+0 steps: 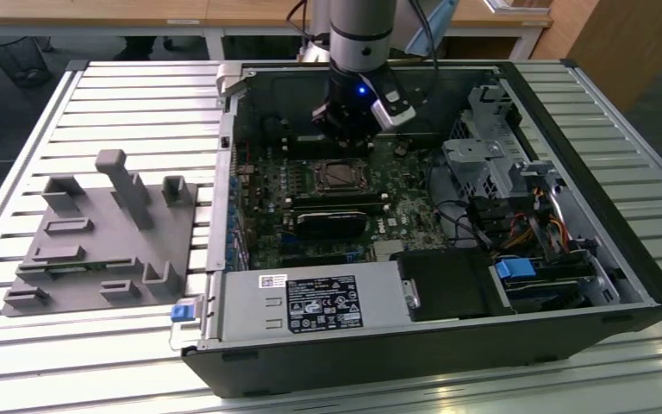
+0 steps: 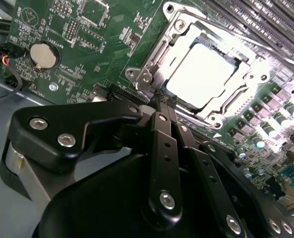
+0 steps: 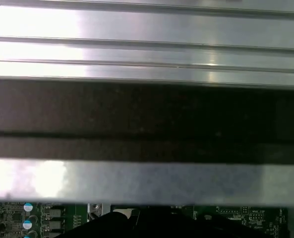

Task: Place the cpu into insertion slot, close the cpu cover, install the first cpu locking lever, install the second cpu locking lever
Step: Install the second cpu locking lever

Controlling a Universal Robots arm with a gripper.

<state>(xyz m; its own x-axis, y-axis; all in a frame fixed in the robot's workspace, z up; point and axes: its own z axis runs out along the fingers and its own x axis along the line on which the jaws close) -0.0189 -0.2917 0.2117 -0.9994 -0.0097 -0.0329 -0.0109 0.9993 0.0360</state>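
Observation:
The cpu (image 2: 202,74) lies flat in the insertion slot (image 2: 221,118) on the green motherboard, its pale metal top showing through the window of the cpu cover (image 2: 159,47). The cover lies down over the chip. My gripper (image 2: 163,99) has its black fingers (image 2: 160,130) drawn together, tips at the socket's edge beside a corner hinge; I cannot make out anything held between them. In the exterior view the gripper (image 1: 348,138) hangs inside the open computer case, just behind the socket (image 1: 337,177). A thin silvery lever (image 2: 151,57) runs along one side of the socket frame.
The open computer case (image 1: 607,285) lies on a slatted metal table (image 1: 113,103). Long memory slots (image 1: 334,203) and a black heatsink (image 1: 331,224) sit in front of the socket. Cables and drive bays (image 1: 515,216) crowd the exterior view's right. A grey fixture (image 1: 101,233) stands at the left.

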